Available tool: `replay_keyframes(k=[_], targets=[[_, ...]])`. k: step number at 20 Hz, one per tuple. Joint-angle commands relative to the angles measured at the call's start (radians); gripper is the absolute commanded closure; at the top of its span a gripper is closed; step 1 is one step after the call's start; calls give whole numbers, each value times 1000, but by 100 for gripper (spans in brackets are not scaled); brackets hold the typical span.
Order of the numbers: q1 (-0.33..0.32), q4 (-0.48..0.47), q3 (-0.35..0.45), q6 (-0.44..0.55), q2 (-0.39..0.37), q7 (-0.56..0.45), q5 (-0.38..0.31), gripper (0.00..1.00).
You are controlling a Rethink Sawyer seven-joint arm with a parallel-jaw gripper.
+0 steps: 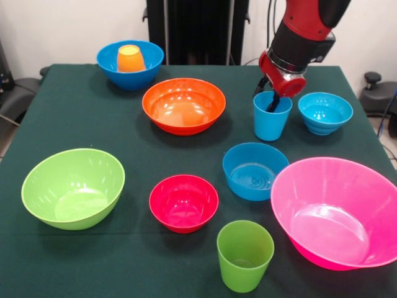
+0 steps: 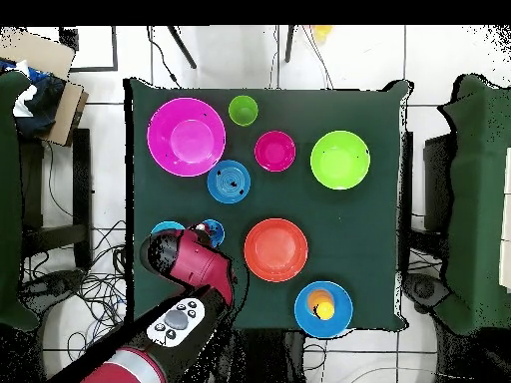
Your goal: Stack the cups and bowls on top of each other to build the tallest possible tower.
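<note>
Green table [image 1: 130, 261]: one finger inside light blue cup [image 1: 270, 121].

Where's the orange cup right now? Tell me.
In the front view the orange cup sits upside down inside the large blue bowl at the far left corner of the table, behind the wide orange bowl.

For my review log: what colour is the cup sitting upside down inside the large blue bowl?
Orange: the cup in the large blue bowl shows best in the front view.
</note>
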Motion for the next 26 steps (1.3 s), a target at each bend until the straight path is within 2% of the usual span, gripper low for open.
replay_keyframes(k=[1,9,26], targets=[[-15,-28,82,-54,34,123,-29,0],[-42,2,95,-105,33,80,-63,0],[-57,1,92,-86,28,71,-106,0]])
